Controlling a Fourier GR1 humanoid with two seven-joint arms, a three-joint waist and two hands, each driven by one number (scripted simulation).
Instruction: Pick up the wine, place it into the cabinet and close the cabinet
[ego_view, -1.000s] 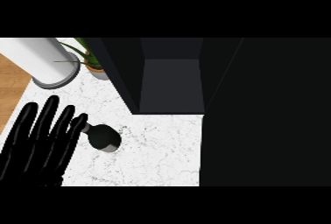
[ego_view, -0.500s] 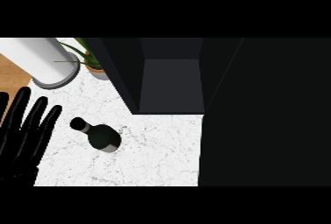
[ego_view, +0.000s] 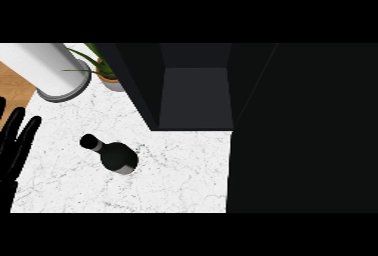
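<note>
A dark wine bottle (ego_view: 112, 154) stands on the white marble counter (ego_view: 170, 175), seen from above, its neck pointing up-left. My left hand (ego_view: 15, 147) shows at the view's left edge, fingers straight and pointing up, open and apart from the bottle. The dark cabinet (ego_view: 193, 95) is open just behind and right of the bottle, its inside bare. A large black mass (ego_view: 303, 130) fills the right side of the view; I cannot tell whether it is the cabinet's door. My right hand is not in view.
A white cylindrical canister (ego_view: 52, 70) stands at the back left. A small potted plant (ego_view: 105, 75) sits between it and the cabinet. A strip of wooden surface (ego_view: 13, 95) shows at the far left.
My left hand has slid left, away from the bottle, and now shows only at the view's edge. The bottle, partly covered before, now shows whole and has not moved.
</note>
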